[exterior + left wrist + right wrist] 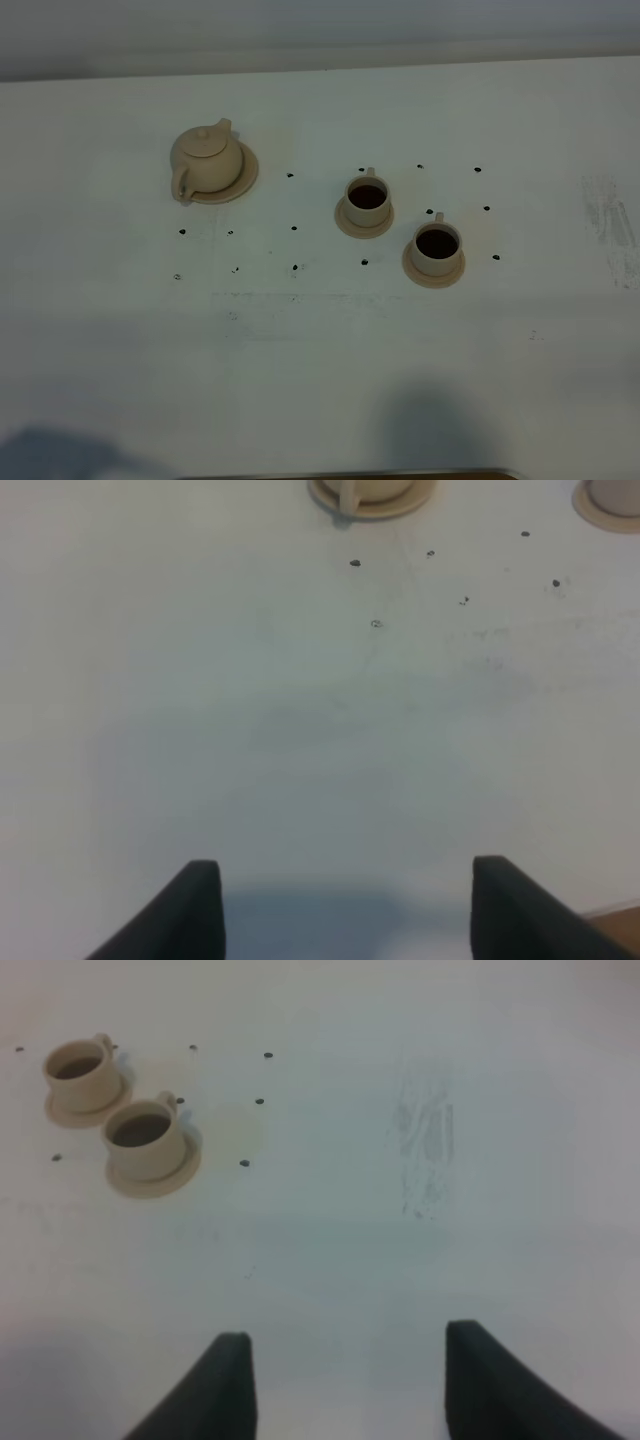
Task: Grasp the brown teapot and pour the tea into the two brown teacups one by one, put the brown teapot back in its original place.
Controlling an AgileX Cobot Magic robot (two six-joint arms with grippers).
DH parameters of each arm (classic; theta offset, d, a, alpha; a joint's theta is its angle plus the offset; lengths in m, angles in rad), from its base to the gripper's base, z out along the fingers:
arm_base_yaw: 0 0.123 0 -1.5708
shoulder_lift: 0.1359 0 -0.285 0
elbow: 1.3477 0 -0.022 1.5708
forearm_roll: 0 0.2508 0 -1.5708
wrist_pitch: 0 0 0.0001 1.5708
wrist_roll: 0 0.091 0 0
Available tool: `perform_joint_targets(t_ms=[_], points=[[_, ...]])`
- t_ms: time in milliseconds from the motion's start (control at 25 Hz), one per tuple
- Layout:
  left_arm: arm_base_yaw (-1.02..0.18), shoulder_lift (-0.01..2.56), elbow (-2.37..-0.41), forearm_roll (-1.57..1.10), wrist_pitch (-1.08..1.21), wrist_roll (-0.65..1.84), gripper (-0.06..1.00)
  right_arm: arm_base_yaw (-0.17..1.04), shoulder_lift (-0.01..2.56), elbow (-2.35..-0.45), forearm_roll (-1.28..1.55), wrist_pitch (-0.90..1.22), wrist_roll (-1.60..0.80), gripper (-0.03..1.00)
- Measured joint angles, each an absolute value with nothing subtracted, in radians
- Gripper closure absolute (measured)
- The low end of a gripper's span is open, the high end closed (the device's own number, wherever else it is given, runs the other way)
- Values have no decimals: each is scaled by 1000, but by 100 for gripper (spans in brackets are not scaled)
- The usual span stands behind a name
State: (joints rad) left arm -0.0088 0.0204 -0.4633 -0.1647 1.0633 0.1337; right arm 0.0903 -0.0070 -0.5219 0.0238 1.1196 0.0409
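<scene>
The brown teapot (207, 157) stands upright with its lid on, resting on its round saucer, the original place (247, 178), at the back left of the white table. To the right, the two brown teacups (367, 196) (437, 243) sit on their small saucers, each holding dark tea. Neither gripper appears in the exterior high view. My left gripper (345, 910) is open and empty over bare table, with the teapot's base (372, 488) far ahead of it. My right gripper (345, 1385) is also open and empty, well apart from the teacups (78, 1068) (143, 1135).
Small black dots (294, 227) mark the table around the teapot and cups. A grey scuff (610, 225) lies at the right side. Two arm shadows fall near the front edge (400, 474).
</scene>
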Motion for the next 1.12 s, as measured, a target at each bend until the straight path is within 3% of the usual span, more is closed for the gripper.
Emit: perform_joint_targets(t_ms=[400, 1120], points=[[-16, -5, -461, -56, 1062, -12, 43, 90, -7, -522, 24, 1120, 41, 53], [-22, -5, -461, -133, 1061, 79, 43, 90, -7, -522, 24, 1120, 41, 53]])
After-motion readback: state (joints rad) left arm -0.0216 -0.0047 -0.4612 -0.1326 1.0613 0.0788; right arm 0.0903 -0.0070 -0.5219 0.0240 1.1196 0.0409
